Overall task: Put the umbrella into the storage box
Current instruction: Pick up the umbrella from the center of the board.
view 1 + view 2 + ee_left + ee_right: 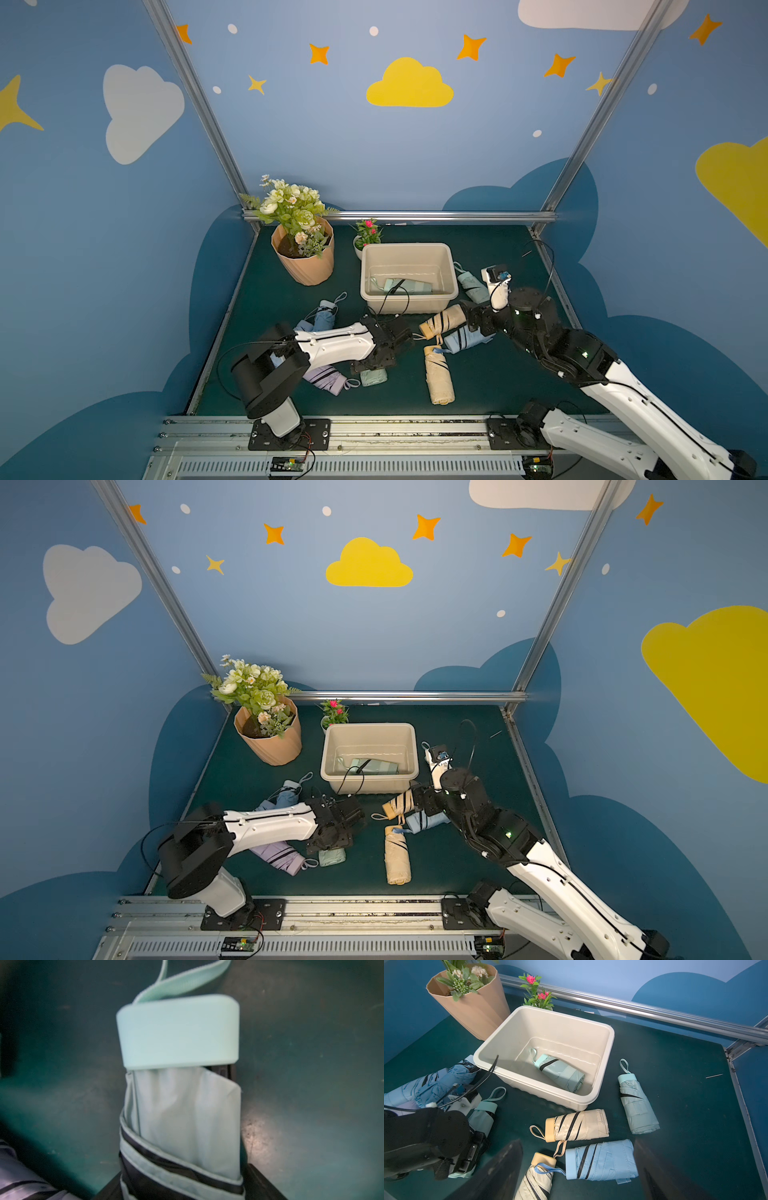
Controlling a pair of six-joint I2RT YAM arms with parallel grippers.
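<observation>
A mint-green folded umbrella (pixel 178 1030) lies on the dark green mat, its wrist strap pointing away from my left wrist camera. My left gripper (pixel 185 1186) is down over it with a dark finger against each side of the fabric; in both top views only its end (pixel 374 376) (pixel 332 857) shows below that gripper (pixel 376 361). The beige storage box (pixel 409 249) (pixel 610 1043) stands behind, with another mint umbrella (pixel 560 1072) lying inside. My right gripper (pixel 576 1142) (pixel 469 322) hangs open above a light blue umbrella (pixel 602 1159), holding nothing.
Loose umbrellas lie around: two cream ones (pixel 440 322) (pixel 438 380), a mint one (pixel 471 286) right of the box, two blue ones (pixel 324 316) and a lavender one (pixel 324 378) under the left arm. A tan flower pot (pixel 305 257) and small pink plant (pixel 365 235) stand at the back.
</observation>
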